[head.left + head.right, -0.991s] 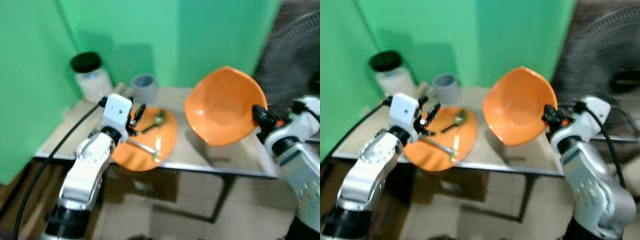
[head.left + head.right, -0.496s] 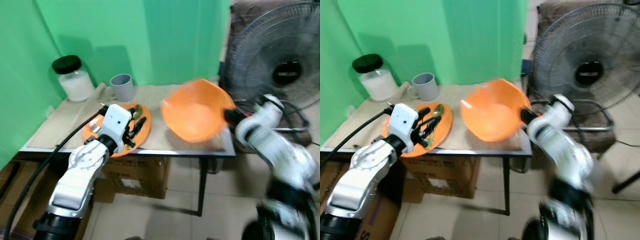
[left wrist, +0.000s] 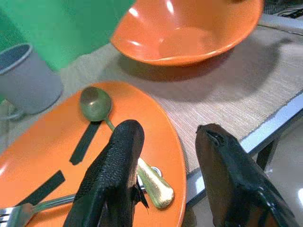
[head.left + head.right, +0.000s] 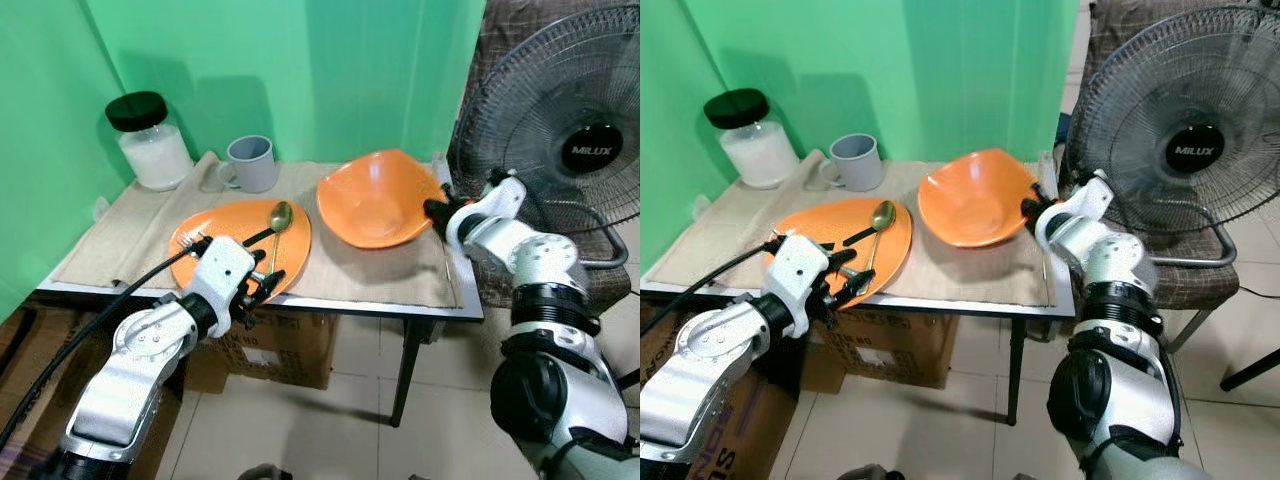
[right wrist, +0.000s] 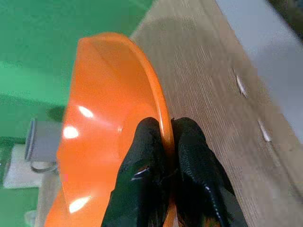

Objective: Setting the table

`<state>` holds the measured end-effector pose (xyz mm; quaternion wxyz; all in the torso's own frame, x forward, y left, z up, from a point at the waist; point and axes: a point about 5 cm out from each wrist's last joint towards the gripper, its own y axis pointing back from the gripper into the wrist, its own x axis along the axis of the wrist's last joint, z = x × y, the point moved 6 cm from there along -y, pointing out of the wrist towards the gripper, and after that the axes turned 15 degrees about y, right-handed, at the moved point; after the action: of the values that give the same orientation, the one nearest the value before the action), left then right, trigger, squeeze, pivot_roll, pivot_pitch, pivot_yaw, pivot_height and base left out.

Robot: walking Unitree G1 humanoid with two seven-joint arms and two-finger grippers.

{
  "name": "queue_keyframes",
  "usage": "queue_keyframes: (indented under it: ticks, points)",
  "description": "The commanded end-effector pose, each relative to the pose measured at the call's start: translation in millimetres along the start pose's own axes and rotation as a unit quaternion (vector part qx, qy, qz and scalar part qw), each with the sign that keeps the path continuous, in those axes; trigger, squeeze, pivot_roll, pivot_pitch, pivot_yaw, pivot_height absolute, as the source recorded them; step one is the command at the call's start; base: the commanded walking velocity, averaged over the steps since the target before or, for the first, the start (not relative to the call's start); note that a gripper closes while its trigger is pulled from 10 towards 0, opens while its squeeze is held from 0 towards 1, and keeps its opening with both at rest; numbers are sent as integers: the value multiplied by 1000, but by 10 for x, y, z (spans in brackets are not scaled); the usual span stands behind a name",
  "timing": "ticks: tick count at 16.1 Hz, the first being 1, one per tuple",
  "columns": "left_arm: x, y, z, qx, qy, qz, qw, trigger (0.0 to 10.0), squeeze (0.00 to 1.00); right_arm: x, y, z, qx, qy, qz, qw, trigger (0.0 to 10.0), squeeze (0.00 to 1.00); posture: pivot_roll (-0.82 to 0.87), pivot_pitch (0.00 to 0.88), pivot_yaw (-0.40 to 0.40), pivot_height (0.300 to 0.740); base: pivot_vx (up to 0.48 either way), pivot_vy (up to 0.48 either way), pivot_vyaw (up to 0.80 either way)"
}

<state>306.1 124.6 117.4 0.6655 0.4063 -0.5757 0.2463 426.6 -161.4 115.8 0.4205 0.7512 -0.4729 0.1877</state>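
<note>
— Where's your bowl [image 4: 375,208]?
— Just above the mat [image 4: 400,275]; your right gripper [image 5: 163,142] pinches its rim.
— And your left gripper [image 3: 165,175]?
— Fingers spread, empty, at the plate [image 4: 245,245] edge above the spoon [image 3: 102,106].

I can read just one word, and it is on the big fan [image 4: 1193,120] standing off to my right, beside the table. The round black middle of the fan [image 4: 1194,150] has white letters that say "MILUX". I cannot find any other words or numbers that I can read.
</note>
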Motion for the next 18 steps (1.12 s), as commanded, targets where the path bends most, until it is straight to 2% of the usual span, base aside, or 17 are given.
queue_keyframes:
  ticks: [1,2,3,4,7,9,12,14,15,17,18]
  points:
    - [36,30,22,-7,-5,2,1000,10000,0,16,-22,-101,10,-5,-4,1000,10000,0,31,0,54,740,0,0,0]
    - [30,42,25,-7,-4,0,1000,10000,0,-71,-52,-135,19,-22,-27,999,10000,0,31,0,54,740,0,0,0]
    - [34,48,23,-7,-4,-1,1000,10000,0,-95,-70,-154,25,-31,-35,999,10000,816,33,0,54,740,0,0,0]
    - [46,48,16,-6,-3,-1,1000,10000,0,-96,-88,-158,28,-45,-39,998,10000,1000,33,0,54,740,0,0,0]
    - [63,55,-22,1,-6,1,1000,10000,0,-36,-77,-176,46,-69,-34,996,10000,1000,32,0,61,740,0,0,0]
    - [104,48,-96,21,-5,10,1000,10000,0,12,-42,-167,60,-65,-33,996,10000,1000,28,0,66,740,0,0,0]
    - [184,53,-174,43,2,28,999,10000,0,182,168,-150,108,13,-8,994,10000,1000,32,0,66,740,0,0,0]
    - [232,75,-313,78,3,43,996,10000,0,227,515,-367,192,68,27,979,10000,1000,14,0,83,740,0,0,0]
    - [250,64,-376,95,6,46,994,10000,0,192,655,-444,210,117,46,970,10000,1000,14,0,85,740,0,0,0]
    - [251,48,-454,115,9,44,992,10000,0,144,813,-528,221,181,77,955,10000,1000,15,0,85,740,0,0,0]
    - [276,40,-479,125,35,53,990,10000,47,97,981,-615,227,242,111,937,10000,1000,20,0,86,740,0,0,0]
